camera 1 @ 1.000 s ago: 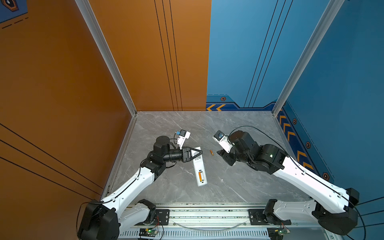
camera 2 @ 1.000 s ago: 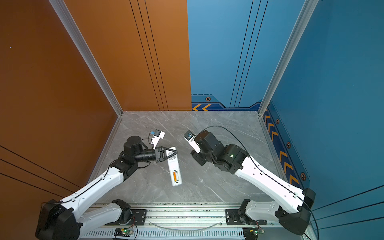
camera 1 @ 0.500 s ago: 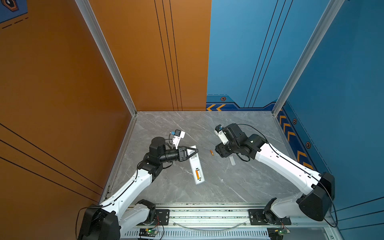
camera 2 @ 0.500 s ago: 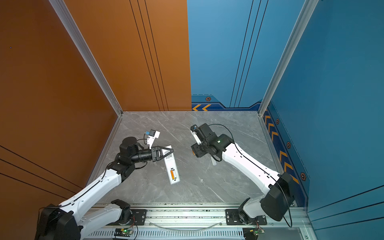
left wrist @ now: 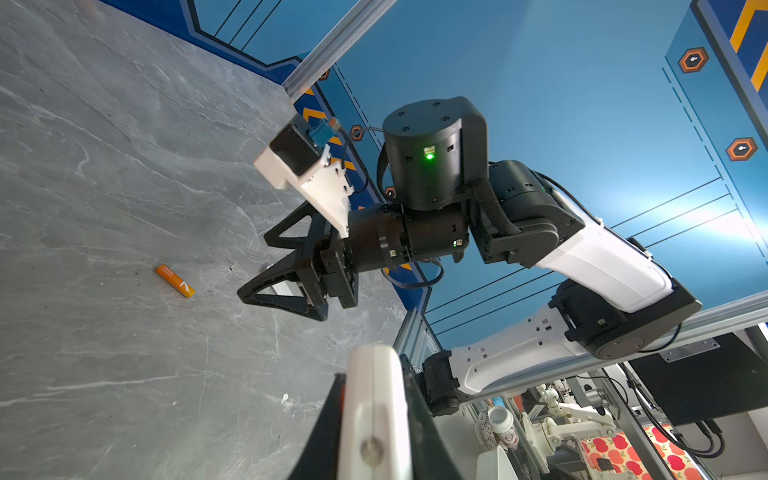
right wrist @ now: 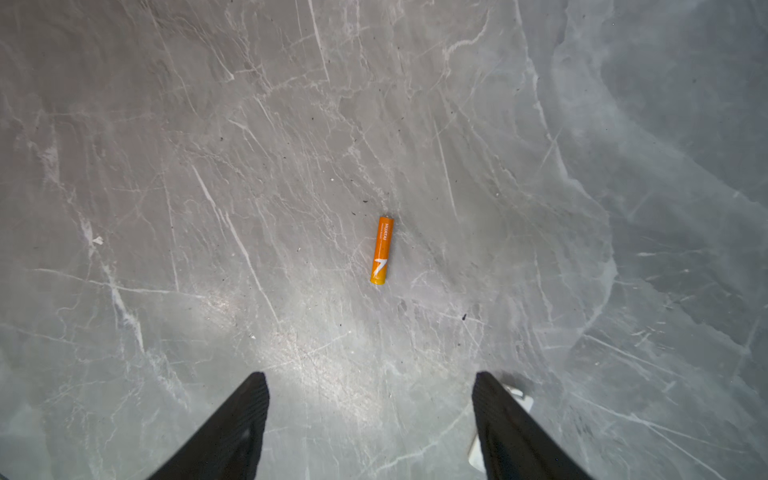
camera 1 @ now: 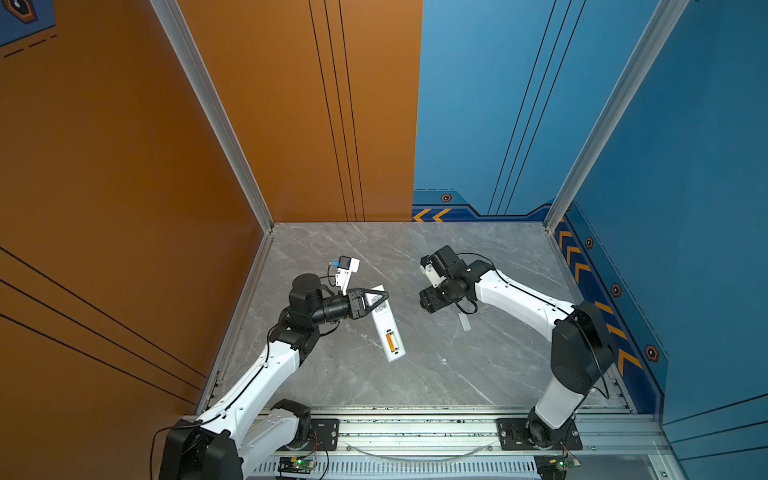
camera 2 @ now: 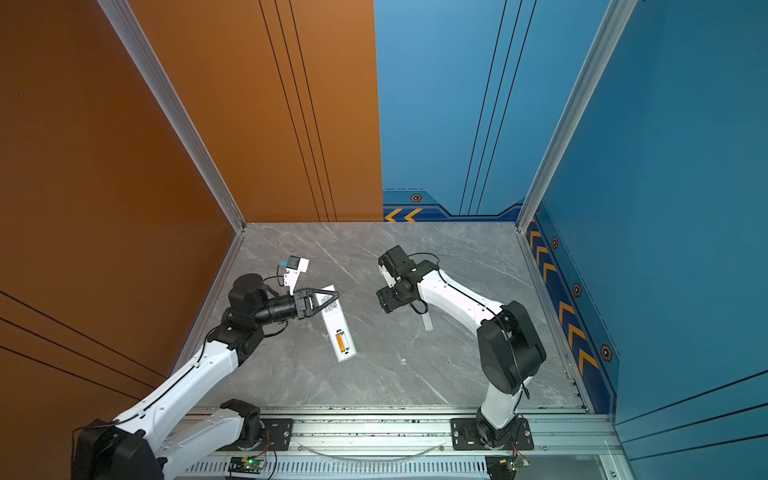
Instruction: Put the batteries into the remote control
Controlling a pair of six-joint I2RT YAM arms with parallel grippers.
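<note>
The white remote control [camera 1: 383, 320] [camera 2: 337, 326] is held back-up and slanted well above the grey table. One orange battery [camera 1: 389, 341] [camera 2: 340, 341] sits in its open compartment. My left gripper [camera 1: 385, 296] [camera 2: 335, 296] [left wrist: 376, 415] is shut on the remote's far end. A second battery [right wrist: 382, 250] [left wrist: 174, 281] lies loose on the table; in both top views the right gripper covers it. My right gripper [right wrist: 370, 376] [camera 1: 430, 299] [camera 2: 388, 300] [left wrist: 253, 266] hangs open just above the table, short of that battery, nothing between its fingers.
A small flat white cover plate [camera 1: 464, 322] [camera 2: 428, 322] [right wrist: 521, 405] lies on the table beside the right gripper, partly behind one finger in the right wrist view. Orange wall on the left, blue walls behind and right, metal rail along the front edge [camera 1: 415, 428].
The right arm has folded in and brought its gripper down near the table, and its jaws have spread wider. The left gripper has drawn the remote slightly left and farther back.
</note>
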